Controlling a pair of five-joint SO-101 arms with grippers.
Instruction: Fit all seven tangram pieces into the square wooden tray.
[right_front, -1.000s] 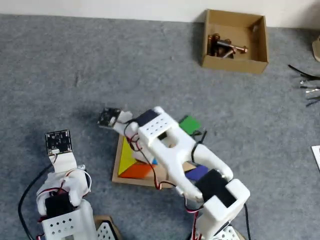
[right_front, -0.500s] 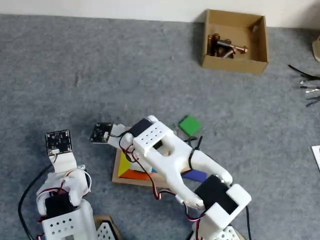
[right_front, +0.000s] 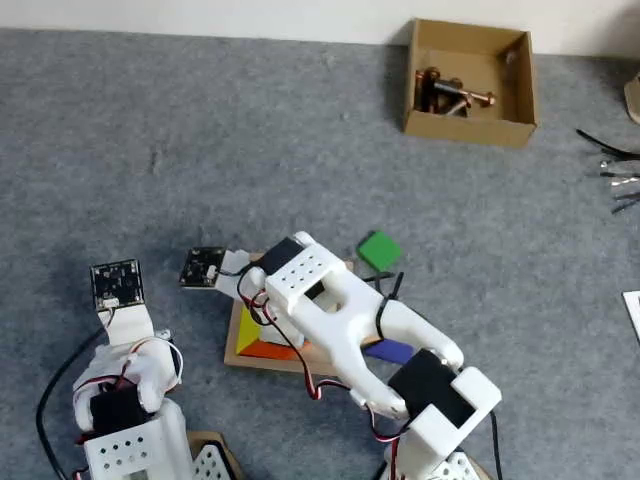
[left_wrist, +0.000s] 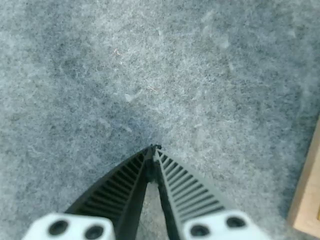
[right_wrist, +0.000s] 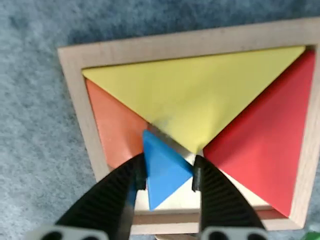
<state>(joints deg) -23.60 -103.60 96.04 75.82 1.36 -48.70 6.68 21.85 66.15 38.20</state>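
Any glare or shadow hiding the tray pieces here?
Right wrist view: even light, no glare on the tray or the blue triangle in the right hand. High view: the right arm, not shadow, covers most of the tray. Left wrist view: faint shadow on carpet by the left hand.

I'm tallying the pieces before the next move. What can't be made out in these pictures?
- High view: the right arm covers most of the wooden tray.
- High view: a purple piece sits half under that arm, shape unclear.
- Right wrist view: fingers hide whether the blue triangle touches the tray floor.
- Left wrist view: a wooden edge is cut off by the frame.
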